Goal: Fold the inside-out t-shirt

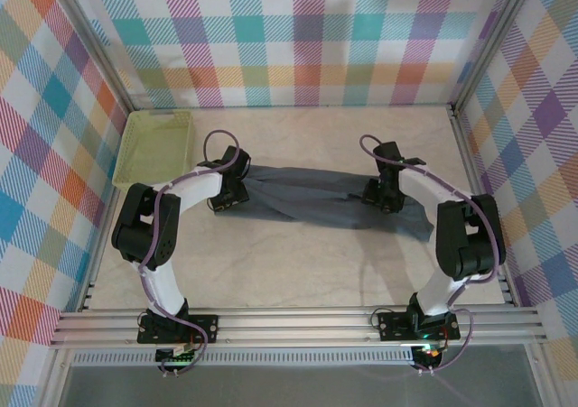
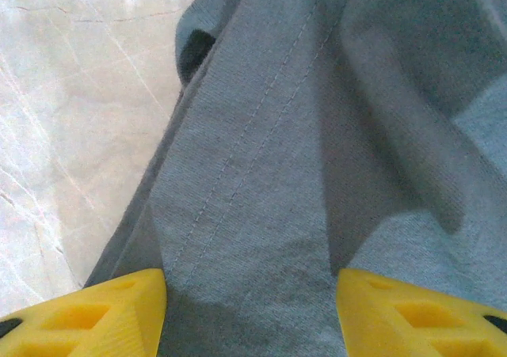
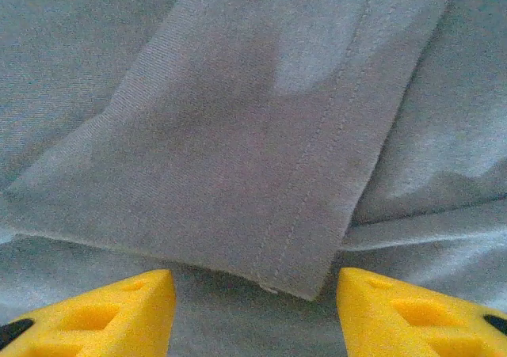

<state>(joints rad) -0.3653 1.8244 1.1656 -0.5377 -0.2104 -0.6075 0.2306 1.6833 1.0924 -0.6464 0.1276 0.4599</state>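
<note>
Straddling the inside-out t-shirt (image 1: 316, 199), the left gripper (image 2: 252, 298) stands spread apart. The right gripper (image 3: 255, 298) is spread too, a stitched hem just ahead of it.

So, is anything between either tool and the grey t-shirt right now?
Nothing visible. The left tool and the right tool both hang open directly over bare t-shirt cloth, and the green basket sits apart, off to the far left.
</note>
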